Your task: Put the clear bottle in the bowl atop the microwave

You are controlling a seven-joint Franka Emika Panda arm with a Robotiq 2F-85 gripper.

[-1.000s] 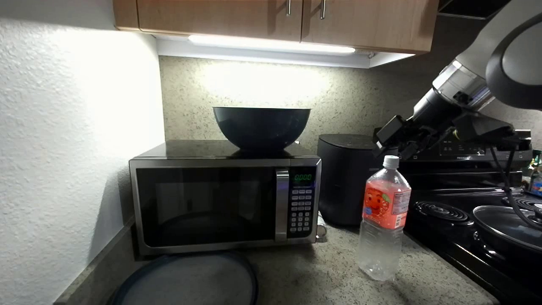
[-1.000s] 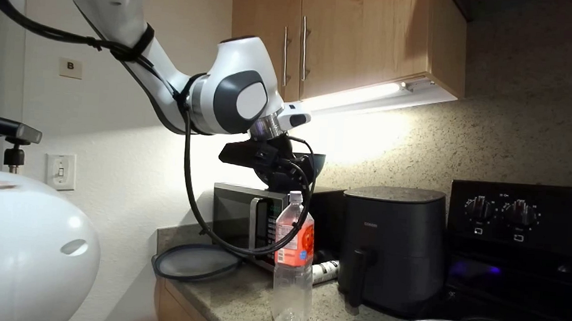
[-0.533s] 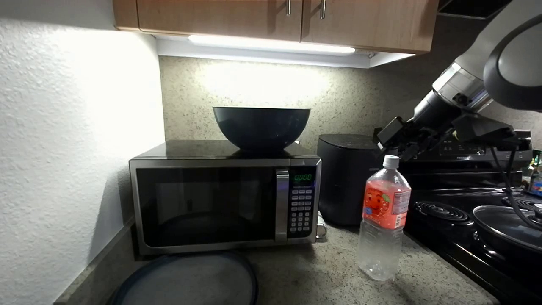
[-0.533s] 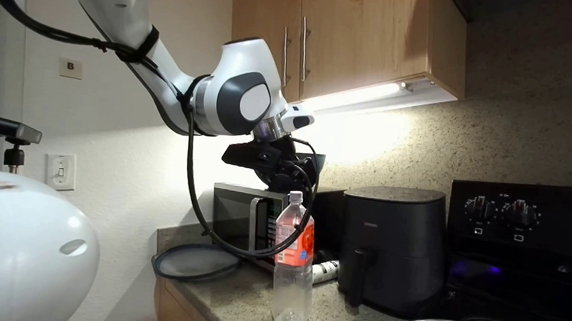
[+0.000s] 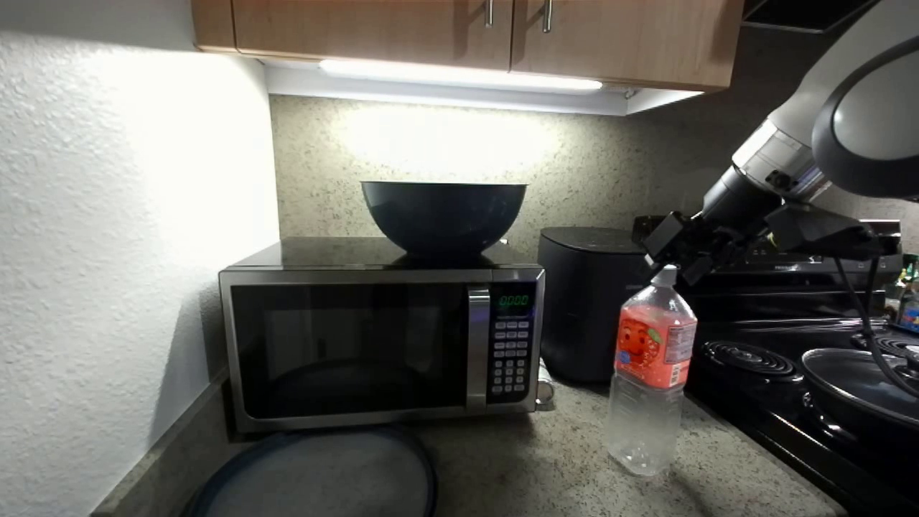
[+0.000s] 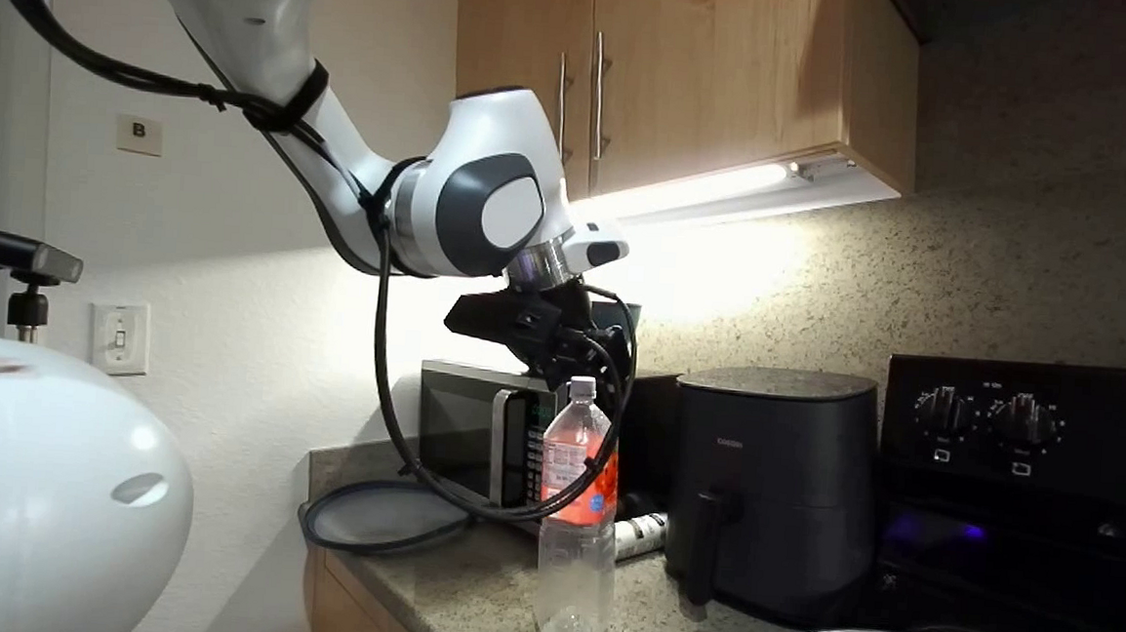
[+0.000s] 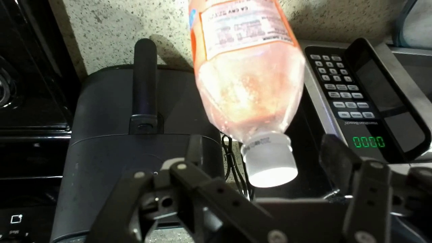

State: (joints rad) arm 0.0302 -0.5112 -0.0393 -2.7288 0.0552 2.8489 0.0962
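Note:
The clear bottle stands upright on the counter, right of the microwave, with its red-orange label and white cap. It also shows in an exterior view, partly crossed by the arm's cable. The dark bowl sits on top of the microwave; in an exterior view the bowl is mostly hidden behind the gripper. My gripper is at the height of the bottle's cap, pointing down at a slant. In the wrist view the gripper is open, with the bottle's cap between its fingers and gaps on both sides.
A black air fryer stands behind the bottle, beside the stove with a lidded pan. A round lid lies before the microwave. A white can lies near the bottle. Wooden cabinets hang above.
My gripper has moved down a little, closer around the cap, and the arm has shifted slightly right in an exterior view. The bottle and bowl have not moved.

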